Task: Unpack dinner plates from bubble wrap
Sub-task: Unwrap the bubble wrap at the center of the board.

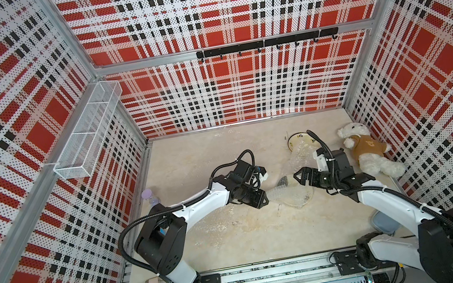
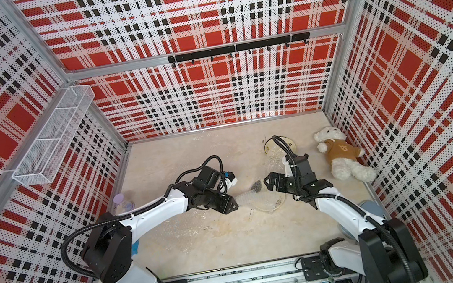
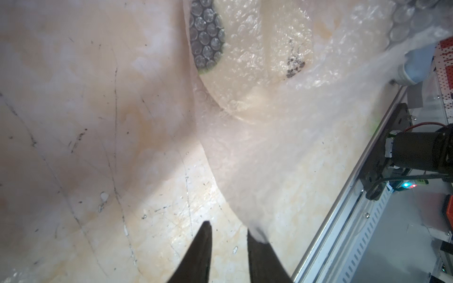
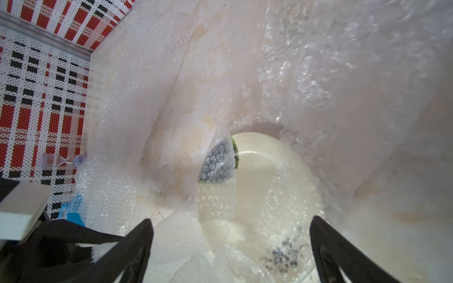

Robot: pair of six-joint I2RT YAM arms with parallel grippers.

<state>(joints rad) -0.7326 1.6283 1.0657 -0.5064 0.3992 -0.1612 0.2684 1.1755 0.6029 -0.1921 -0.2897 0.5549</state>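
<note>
Robot test cell, lab-type and not a lived-in room. Perforated wall panels printed in red, black and white plaid [image 1: 241,90] sit in a bare aluminium frame [image 1: 144,64], boxing in a beige marble-look tabletop [image 1: 191,160]. Two white-and-black robot arms [image 1: 198,204] stand on a slotted aluminium rail [image 1: 273,277] along the front edge.

Item: my left arm [image 1: 198,204] and right arm [image 1: 384,200]. White shells, black joints; black ribbed cable [image 1: 120,245] trailing back from each wrist; black tapered fingers [image 3: 201,254].
</note>
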